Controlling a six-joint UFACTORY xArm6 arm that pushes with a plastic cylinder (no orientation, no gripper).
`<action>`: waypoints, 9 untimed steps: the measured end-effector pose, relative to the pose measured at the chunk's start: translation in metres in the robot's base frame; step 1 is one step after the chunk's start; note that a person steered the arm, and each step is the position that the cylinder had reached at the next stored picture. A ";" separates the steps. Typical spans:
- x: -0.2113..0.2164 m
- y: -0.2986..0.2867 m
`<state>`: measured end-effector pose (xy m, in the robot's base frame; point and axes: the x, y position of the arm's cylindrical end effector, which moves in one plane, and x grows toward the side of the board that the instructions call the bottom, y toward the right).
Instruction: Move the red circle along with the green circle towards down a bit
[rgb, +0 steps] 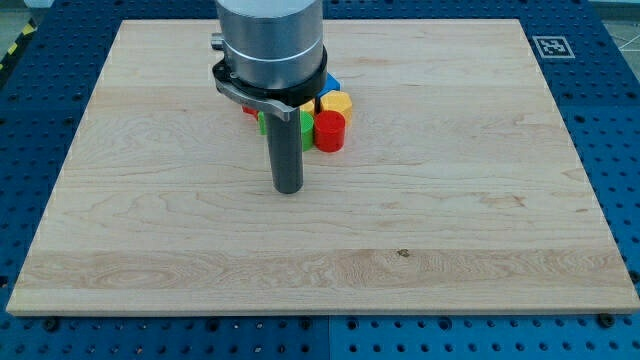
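The board (420, 220) is pale wood, smooth and matt, its grain running side to side (one small dark knot near the bottom edge). The rod (288, 155) looks like dull grey metal. The red circle (329, 131) and yellow block (337, 103) appear smooth-painted.

We saw a pale wooden board (420, 220) with fine grain and one small dark knot, lying on a blue perforated table (610, 120) that framed it on every side. A black-and-white marker tag (553, 46) sat at the board's top right corner, and even light left only soft shadows.
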<state>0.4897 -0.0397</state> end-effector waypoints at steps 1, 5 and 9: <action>0.000 0.008; -0.030 0.067; -0.070 0.094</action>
<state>0.4195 0.0541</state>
